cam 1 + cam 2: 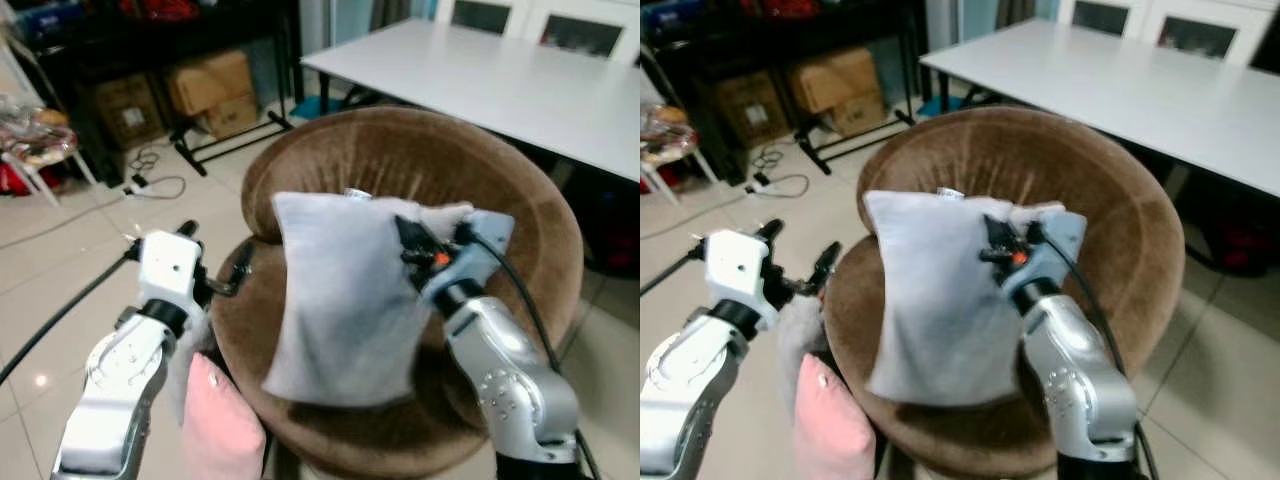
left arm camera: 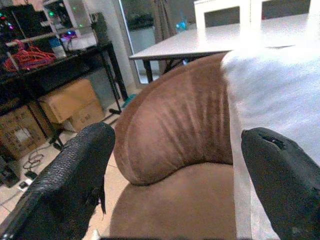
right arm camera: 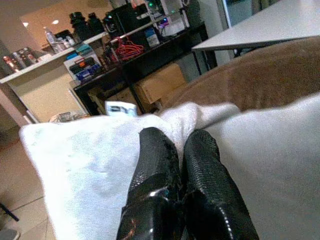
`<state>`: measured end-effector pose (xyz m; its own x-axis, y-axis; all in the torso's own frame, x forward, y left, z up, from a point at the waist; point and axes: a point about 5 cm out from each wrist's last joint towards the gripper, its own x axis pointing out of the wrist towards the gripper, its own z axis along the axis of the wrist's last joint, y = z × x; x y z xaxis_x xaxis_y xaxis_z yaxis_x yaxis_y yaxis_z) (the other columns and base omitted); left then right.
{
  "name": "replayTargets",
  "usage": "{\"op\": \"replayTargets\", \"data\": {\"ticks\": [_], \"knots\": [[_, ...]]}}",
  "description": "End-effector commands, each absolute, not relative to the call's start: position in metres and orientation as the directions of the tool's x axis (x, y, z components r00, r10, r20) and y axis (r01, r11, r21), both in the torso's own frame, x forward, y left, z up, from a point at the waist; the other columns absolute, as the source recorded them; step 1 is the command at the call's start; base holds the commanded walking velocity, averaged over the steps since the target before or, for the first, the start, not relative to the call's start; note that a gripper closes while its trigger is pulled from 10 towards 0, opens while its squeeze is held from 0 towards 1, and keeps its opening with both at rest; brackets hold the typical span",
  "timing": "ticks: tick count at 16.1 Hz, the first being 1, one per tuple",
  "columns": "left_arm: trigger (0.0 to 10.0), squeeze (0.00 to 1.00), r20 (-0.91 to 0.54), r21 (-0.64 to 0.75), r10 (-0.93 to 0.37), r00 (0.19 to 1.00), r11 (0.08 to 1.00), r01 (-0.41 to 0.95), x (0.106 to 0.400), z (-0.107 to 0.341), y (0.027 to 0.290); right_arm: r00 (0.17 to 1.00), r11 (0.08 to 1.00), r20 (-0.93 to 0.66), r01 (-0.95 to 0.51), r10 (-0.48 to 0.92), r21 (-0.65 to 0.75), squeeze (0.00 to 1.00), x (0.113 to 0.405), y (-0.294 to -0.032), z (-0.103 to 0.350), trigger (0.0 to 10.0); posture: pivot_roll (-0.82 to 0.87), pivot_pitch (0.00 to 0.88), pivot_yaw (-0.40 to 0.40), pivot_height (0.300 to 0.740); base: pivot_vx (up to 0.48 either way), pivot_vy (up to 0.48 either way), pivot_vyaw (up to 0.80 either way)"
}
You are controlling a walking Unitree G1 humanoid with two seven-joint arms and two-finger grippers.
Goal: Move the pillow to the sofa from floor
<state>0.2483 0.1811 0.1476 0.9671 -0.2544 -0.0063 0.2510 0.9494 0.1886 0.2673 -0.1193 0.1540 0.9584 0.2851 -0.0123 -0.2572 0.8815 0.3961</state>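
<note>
A pale grey-white pillow (image 1: 340, 300) hangs from my right gripper over the seat of a round brown sofa chair (image 1: 400, 160). My right gripper (image 3: 180, 150) is shut on the pillow's top right corner, pinching a bunched fold of fabric; it appears over the chair as the right gripper (image 1: 415, 245). My left gripper (image 1: 215, 265) is open at the chair's left rim, apart from the pillow. Its fingers (image 2: 75, 175) frame the brown backrest (image 2: 170, 125) and the pillow's edge (image 2: 270, 90) in the left wrist view.
A pink cushion (image 1: 220, 420) and a grey furry one lie by the chair's front left. A white table (image 1: 500, 80) stands behind the chair. Cardboard boxes (image 1: 210, 85) sit under a black rack at the back left, with cables on the tiled floor (image 1: 60, 260).
</note>
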Motion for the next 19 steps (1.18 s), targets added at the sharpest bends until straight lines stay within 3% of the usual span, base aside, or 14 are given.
{"op": "replayTargets", "data": {"ticks": [1, 7, 9, 15, 17, 19], "knots": [[10.0, 0.0, -0.006, 0.21, -0.238, 0.971, 0.949, 0.233, 0.248, 0.151, 0.188, 0.94, 0.854, 0.066, -0.332, 0.335, 0.4, 0.0, 0.266, -0.108, 0.171, 10.0, 0.01, 0.0, 0.04, 0.74, 0.289, 0.0, 0.0], [10.0, 0.0, -0.023, 0.227, -0.252, 0.968, 0.941, 0.25, 0.248, 0.149, 0.188, 0.928, 0.849, 0.069, -0.363, 0.366, 0.383, 0.0, 0.268, -0.104, 0.175, 10.0, 0.01, 0.0, 0.038, 0.74, 0.144, 0.0, 0.0], [10.0, 0.0, -0.077, 0.252, -0.32, 0.944, 0.91, 0.329, 0.242, 0.145, 0.186, 0.916, 0.846, 0.051, -0.389, 0.399, 0.366, 0.0, 0.271, -0.098, 0.174, 10.0, 0.01, 0.0, 0.034, 0.74, 0.0, 0.0, 0.0], [10.0, 0.0, -0.158, 0.261, -0.386, 0.909, 0.871, 0.416, 0.225, 0.136, 0.185, 0.859, 0.822, -0.047, -0.471, 0.51, 0.319, 0.0, 0.301, -0.054, 0.176, 10.0, 0.02, 0.0, 0.019, 0.74, 0.0, 0.0, 0.0], [10.0, 0.0, -0.177, 0.253, -0.402, 0.898, 0.863, 0.436, 0.219, 0.134, 0.183, 0.897, 0.849, -0.092, -0.37, 0.432, 0.377, 0.0, 0.326, -0.039, 0.179, 10.0, 0.03, 0.0, 0.014, 0.74, 0.0, 0.0, 0.0], [10.0, 0.0, -0.19, 0.254, -0.411, 0.892, 0.857, 0.449, 0.217, 0.133, 0.182, 0.95, 0.886, -0.158, -0.179, 0.269, 0.428, 0.0, 0.347, -0.041, 0.177, 10.0, 0.04, 0.0, 0.002, 0.74, 0.0, 0.0, 0.0]]}}
